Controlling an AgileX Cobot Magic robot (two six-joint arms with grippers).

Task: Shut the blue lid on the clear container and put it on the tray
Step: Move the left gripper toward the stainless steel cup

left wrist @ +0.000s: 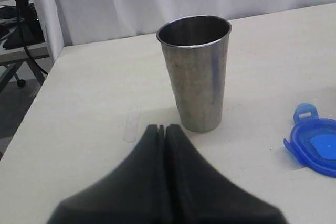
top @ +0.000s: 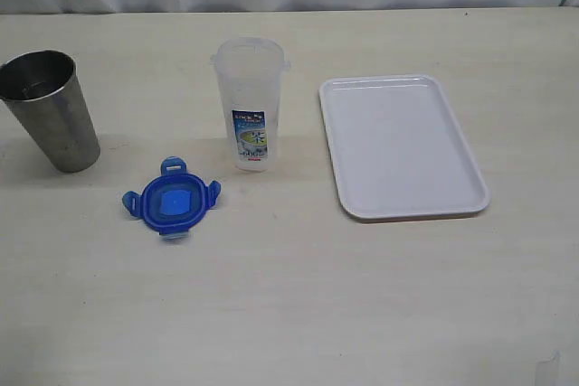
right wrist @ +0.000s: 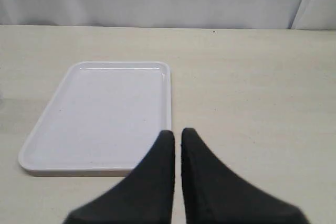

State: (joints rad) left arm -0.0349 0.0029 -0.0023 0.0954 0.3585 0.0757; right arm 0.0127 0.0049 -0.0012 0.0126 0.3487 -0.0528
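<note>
Nothing started. The clear container (top: 249, 101) stands upright and open-topped mid-table. The blue lid (top: 172, 202) lies flat on the table (top: 362, 296) at roughly 7 o'clock from it, close but apart. The tray (top: 398, 142) is at 3 o'clock from the container, with a gap between them and nothing on it. The steel cup (top: 52, 113) is at 9 o'clock, well apart. Left gripper (left wrist: 162, 128): fingers pressed together, holding nothing, aimed at the steel cup with the lid off to one side. Right gripper (right wrist: 177, 132): fingers nearly touching with only a sliver of gap, holding nothing, short of the tray and pointing forward past its right side.

Risks, as I judge them:
- The lid lies flat with its flaps splayed, so a pinch could slide off or just push it across the table.
- The left arm could clip the steel cup on its way to the lid.
- The container is tall and narrow, so pressing the lid down without the other gripper bracing it would probably tip it.
- Flaps not fully snapped could let the lid pop off during the carry.
- Setting the base on the tray's raised rim would leave it leaning.

Cannot tell which face of the lid is up.
</note>
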